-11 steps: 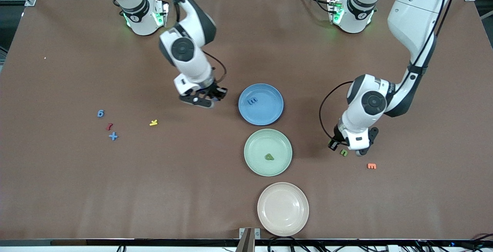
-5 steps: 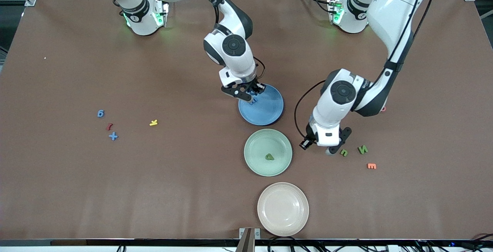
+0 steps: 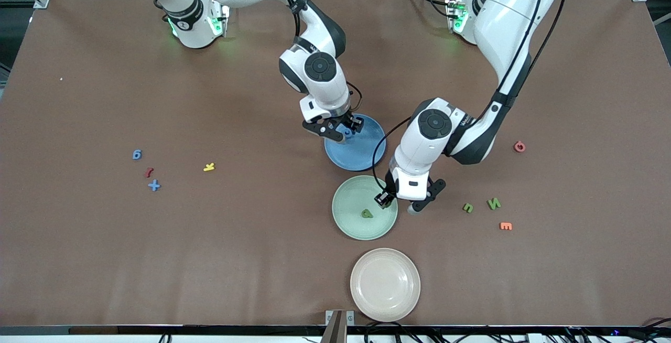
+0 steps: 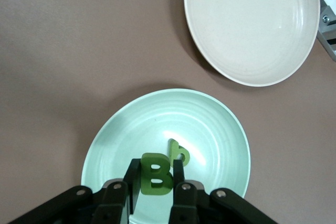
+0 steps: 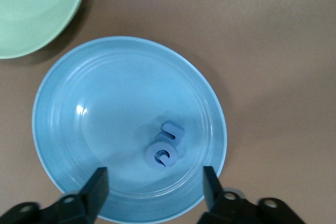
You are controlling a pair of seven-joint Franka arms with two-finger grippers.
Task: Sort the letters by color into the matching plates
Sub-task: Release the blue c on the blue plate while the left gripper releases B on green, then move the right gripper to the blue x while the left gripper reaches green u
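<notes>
My left gripper (image 3: 404, 204) is over the rim of the mint green plate (image 3: 348, 196), at the side toward the left arm's end. In the left wrist view it (image 4: 156, 182) is shut on a green letter B (image 4: 156, 173). Another green letter (image 4: 179, 152) lies in the plate (image 4: 220, 124). My right gripper (image 3: 342, 128) is open over the blue plate (image 3: 367, 154); in the right wrist view it (image 5: 152, 182) hangs above blue pieces (image 5: 165, 150) lying in the plate (image 5: 79, 129). Two green letters (image 3: 468, 207) (image 3: 493, 203) and two blue pieces (image 3: 137, 154) (image 3: 153, 185) lie on the table.
A cream-white plate (image 3: 385, 284) sits nearer the front camera than the green plate. An orange piece (image 3: 506, 225) and a red piece (image 3: 519, 147) lie toward the left arm's end. A red piece (image 3: 149, 172) and a yellow piece (image 3: 209, 167) lie by the blue pieces.
My left gripper has moved from the loose green letters to the green plate's rim, carrying the B. My right gripper has moved over the blue plate and opened.
</notes>
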